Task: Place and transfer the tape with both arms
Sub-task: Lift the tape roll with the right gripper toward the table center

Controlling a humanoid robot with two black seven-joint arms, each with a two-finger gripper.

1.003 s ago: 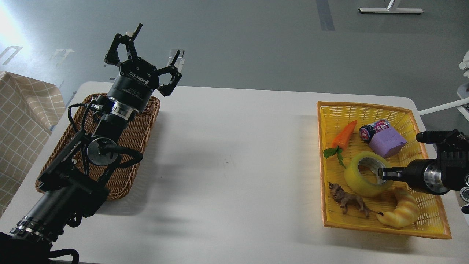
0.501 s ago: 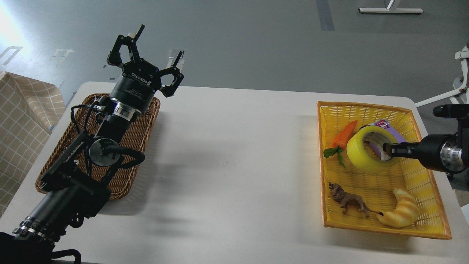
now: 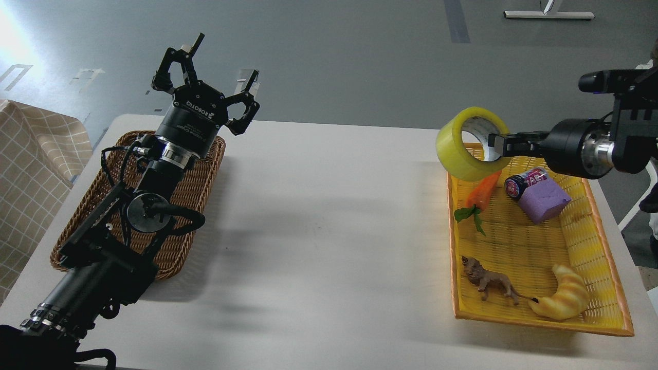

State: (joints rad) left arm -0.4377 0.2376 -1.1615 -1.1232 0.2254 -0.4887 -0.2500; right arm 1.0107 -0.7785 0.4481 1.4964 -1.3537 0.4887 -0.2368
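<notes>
The tape (image 3: 455,151), a yellow roll with a grey-white core, hangs in the air over the far left corner of the yellow basket (image 3: 611,308). My right gripper (image 3: 497,145) is shut on the roll's right wall, one finger inside the core. My left gripper (image 3: 218,72) is open and empty, raised above the far end of the brown wicker basket (image 3: 198,190) at the left.
The yellow basket holds a toy carrot (image 3: 483,191), a purple block (image 3: 545,201) with a small jar (image 3: 522,183), a toy lion (image 3: 488,282) and a croissant toy (image 3: 565,299). A white table (image 3: 329,231) lies between the baskets. A checked cloth (image 3: 31,169) is at far left.
My right gripper has lifted the tape out of the yellow basket, up and to the left. The left arm has barely moved.
</notes>
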